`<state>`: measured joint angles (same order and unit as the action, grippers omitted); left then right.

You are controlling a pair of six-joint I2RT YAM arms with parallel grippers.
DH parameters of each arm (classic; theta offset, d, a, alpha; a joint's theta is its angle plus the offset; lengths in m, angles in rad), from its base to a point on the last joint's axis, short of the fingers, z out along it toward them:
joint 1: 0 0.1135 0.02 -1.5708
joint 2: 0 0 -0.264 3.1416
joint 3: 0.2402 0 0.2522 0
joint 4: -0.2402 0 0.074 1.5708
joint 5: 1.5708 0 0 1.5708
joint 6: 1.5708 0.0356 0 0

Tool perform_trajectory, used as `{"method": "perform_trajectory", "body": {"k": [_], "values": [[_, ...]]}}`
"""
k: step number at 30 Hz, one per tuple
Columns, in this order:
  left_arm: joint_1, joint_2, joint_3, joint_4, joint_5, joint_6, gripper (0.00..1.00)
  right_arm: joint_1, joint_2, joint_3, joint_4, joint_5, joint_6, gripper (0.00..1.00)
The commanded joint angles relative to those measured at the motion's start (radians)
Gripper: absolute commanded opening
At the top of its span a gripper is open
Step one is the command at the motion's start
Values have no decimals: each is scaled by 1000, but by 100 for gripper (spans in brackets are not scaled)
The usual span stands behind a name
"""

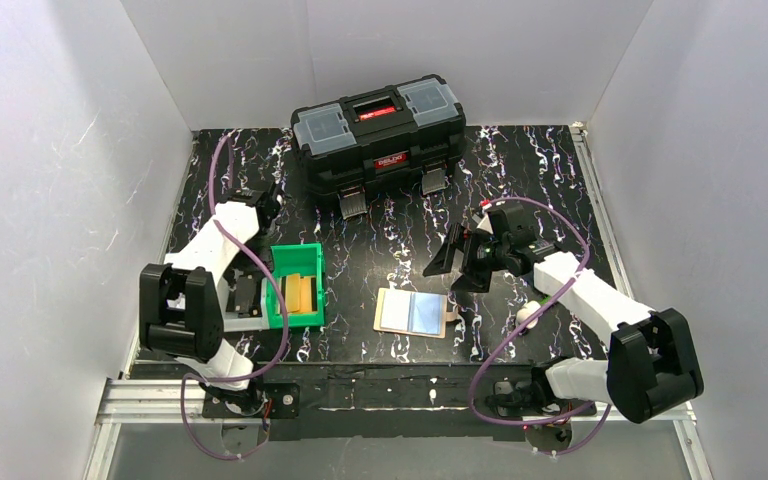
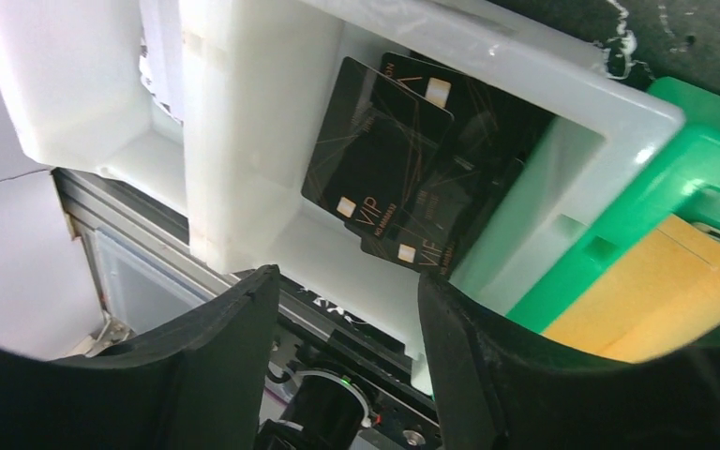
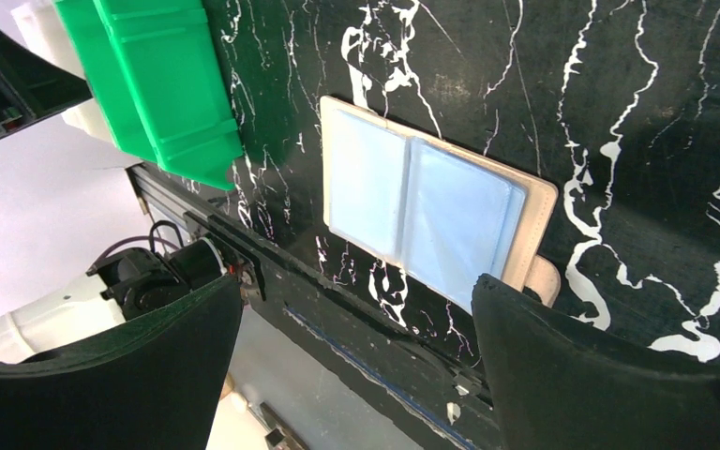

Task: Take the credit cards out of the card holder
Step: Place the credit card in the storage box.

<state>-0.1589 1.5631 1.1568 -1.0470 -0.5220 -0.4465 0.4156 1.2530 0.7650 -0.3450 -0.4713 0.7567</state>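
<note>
The tan card holder (image 1: 415, 312) (image 3: 431, 202) lies open and flat at the front middle of the table, showing two light blue inner faces. Whether those faces are cards or sleeves I cannot tell. At least three black credit cards marked VIP (image 2: 375, 150) lie overlapping in a white tray (image 2: 244, 122) at the front left. My left gripper (image 2: 347, 281) (image 1: 250, 300) hangs just above that tray, open, with nothing between its fingers. My right gripper (image 3: 356, 286) (image 1: 453, 270) hovers open above and to the right of the holder, apart from it.
A green bin (image 1: 297, 262) (image 2: 712, 178) holding yellow-tan slabs (image 2: 637, 291) stands right beside the white tray. A black toolbox (image 1: 380, 130) sits at the back middle. White walls close in the left, right and back sides.
</note>
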Motion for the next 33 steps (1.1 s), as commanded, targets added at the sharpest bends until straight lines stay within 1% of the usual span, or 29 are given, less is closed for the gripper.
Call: {"method": "perform_trajectory", "body": {"k": [1,5,9,11,13,17,19,22,26,30,33], "values": [[4,-75,66,-33,92,9,57,14,12,62,-34,35,-27,98],[4,-130,110,-37,234,28,57,32,28,78,-66,67,-38,98],[-8,-183,128,-3,452,40,58,67,46,81,-81,87,-27,98],[-40,-188,137,8,551,29,57,93,56,84,-84,102,-14,98],[-90,-186,142,28,611,17,57,124,67,91,-92,132,-2,98],[-221,-152,125,96,733,-42,57,177,96,110,-121,189,22,98],[-294,-125,103,148,769,-71,56,192,111,114,-128,203,34,98],[-352,-71,76,206,789,-105,53,212,124,126,-168,254,41,98],[-394,-3,56,273,817,-128,51,227,91,138,-250,371,43,98],[-432,67,49,301,833,-126,51,227,48,133,-334,496,37,98],[-449,112,33,330,860,-129,51,227,45,115,-342,505,38,97]]}}
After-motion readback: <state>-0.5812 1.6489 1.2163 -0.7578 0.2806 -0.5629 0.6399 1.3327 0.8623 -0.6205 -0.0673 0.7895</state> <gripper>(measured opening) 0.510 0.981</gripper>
